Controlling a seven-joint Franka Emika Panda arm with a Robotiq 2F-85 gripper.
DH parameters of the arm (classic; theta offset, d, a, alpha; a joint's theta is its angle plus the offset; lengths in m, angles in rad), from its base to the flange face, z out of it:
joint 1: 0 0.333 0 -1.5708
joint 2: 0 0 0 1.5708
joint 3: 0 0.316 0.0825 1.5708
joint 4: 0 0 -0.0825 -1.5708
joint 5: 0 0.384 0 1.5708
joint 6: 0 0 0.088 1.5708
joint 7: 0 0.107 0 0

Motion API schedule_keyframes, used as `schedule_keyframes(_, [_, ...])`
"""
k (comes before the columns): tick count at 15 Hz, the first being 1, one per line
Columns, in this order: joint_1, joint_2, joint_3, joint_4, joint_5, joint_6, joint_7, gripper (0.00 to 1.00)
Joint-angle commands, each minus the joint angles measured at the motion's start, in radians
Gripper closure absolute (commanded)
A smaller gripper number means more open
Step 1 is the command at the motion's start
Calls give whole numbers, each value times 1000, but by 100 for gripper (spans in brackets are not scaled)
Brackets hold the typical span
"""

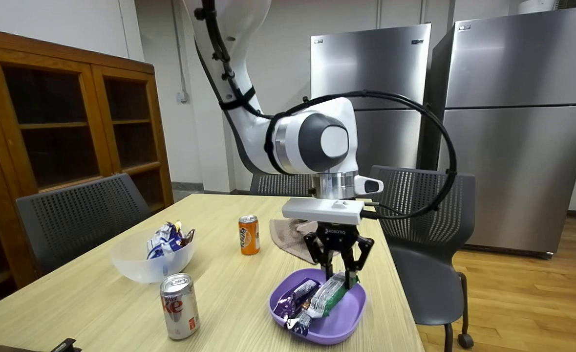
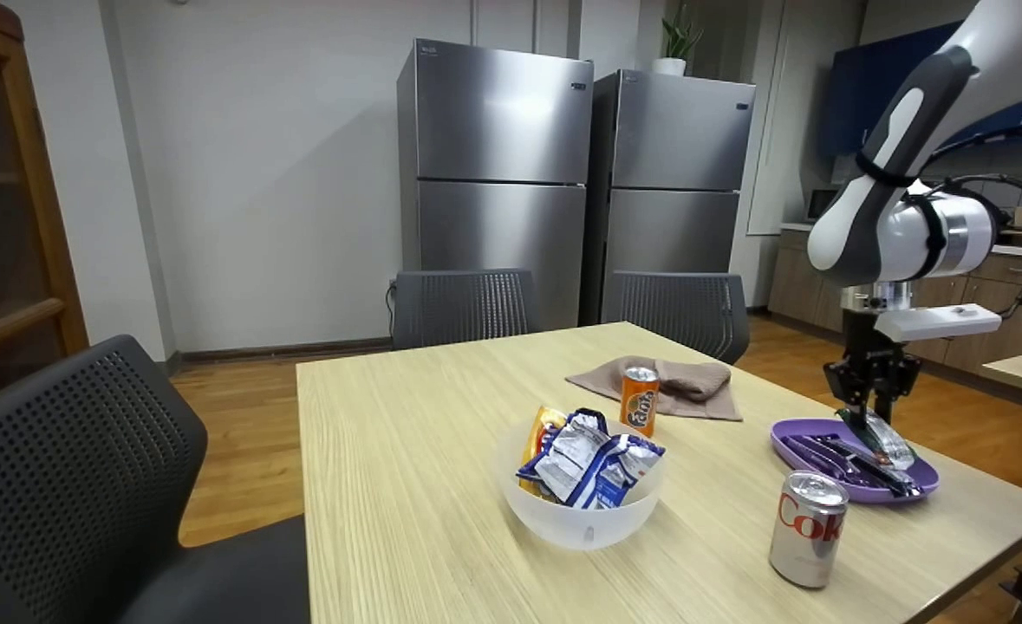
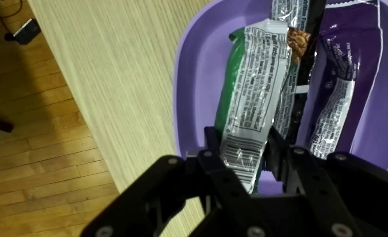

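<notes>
Nearest the camera in the wrist view is the gripper (image 3: 242,135), entering from the bottom. Its fingers (image 3: 210,138) bear on both long edges of the green-and-white bar (image 3: 253,92), grasping it near the barcode end. Arranged left to right in this view: wooden floor (image 3: 65,181), table (image 3: 121,82), purple bowl (image 3: 184,98), bar, black wrapper (image 3: 299,102), purple wrapper (image 3: 348,75). The bar is located inside the purple bowl. Its long axis runs from the barcode end, directed toward the gripper's base, up to the far end, inclined slightly right; the far end overlaps the black wrapper. In an exterior view, the same axis slants from lower left to upper right, gripped end uppermost. Left to right there: a translucent bowl (image 1: 148,271) containing snack packets (image 1: 163,240); a silver Coke can (image 1: 180,308), upright; an orange Fanta can (image 1: 249,234), upright; a brown cloth (image 1: 290,239), behind the gripper.
</notes>
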Motion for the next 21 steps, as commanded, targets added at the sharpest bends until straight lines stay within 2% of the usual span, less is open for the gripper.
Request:
schedule_keyframes(1, [-3,26,0,49,-41,-48,13,58])
schedule_keyframes(2, [-1,25,0,50,-45,-50,13,36])
schedule_keyframes(4, [6,-2,-3,32,-59,-47,18,32])
schedule_keyframes(8, [15,-110,-2,-35,-59,-50,28,4])
schedule_keyframes(9, [16,-141,3,-57,-50,-53,29,1])
schedule_keyframes(15, [34,-323,32,-212,-19,-67,22,0])
schedule_keyframes(21, [71,-514,78,-380,89,-70,-11,0])
